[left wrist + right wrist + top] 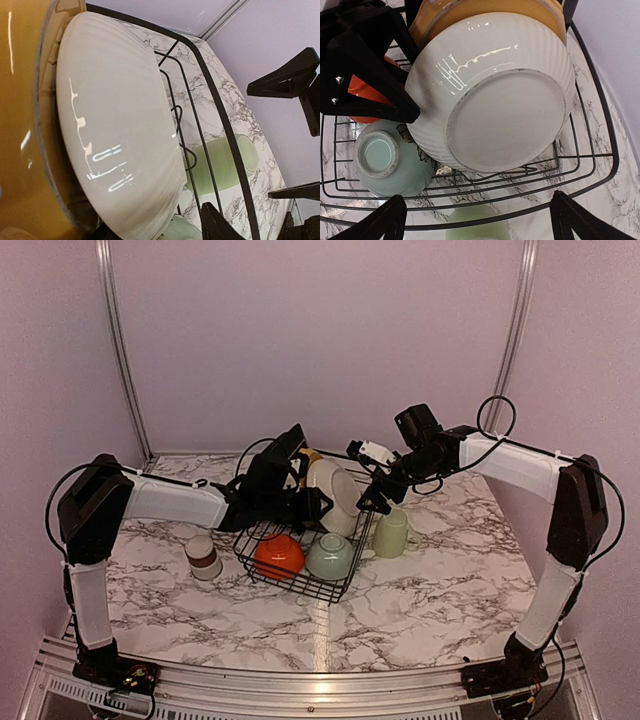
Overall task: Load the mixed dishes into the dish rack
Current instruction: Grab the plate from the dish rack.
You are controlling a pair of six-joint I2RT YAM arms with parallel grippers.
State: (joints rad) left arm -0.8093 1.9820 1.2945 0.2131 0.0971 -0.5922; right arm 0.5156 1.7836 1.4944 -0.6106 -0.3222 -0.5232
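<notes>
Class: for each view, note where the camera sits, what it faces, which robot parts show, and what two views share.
Top external: above, behind the bases; faces dish rack; both arms show.
Left wrist: close beside white bowl; both own fingers show.
Right wrist: faces bowl's underside; own spread fingers show.
Shared: both wrist views catch the pale green mug.

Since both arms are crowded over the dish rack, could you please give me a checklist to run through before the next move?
1. Is the white bowl seated in the dish rack: ok, on edge next to the yellow plate.
2. Is the right gripper open and empty: ok.
3. Is the left gripper clear of the white bowl: cannot tell; one finger lies by its side.
4. Is the pale green mug loaded: not ok, outside the rack on the right.
5. Is the small cup loaded: not ok, outside on the left.
</notes>
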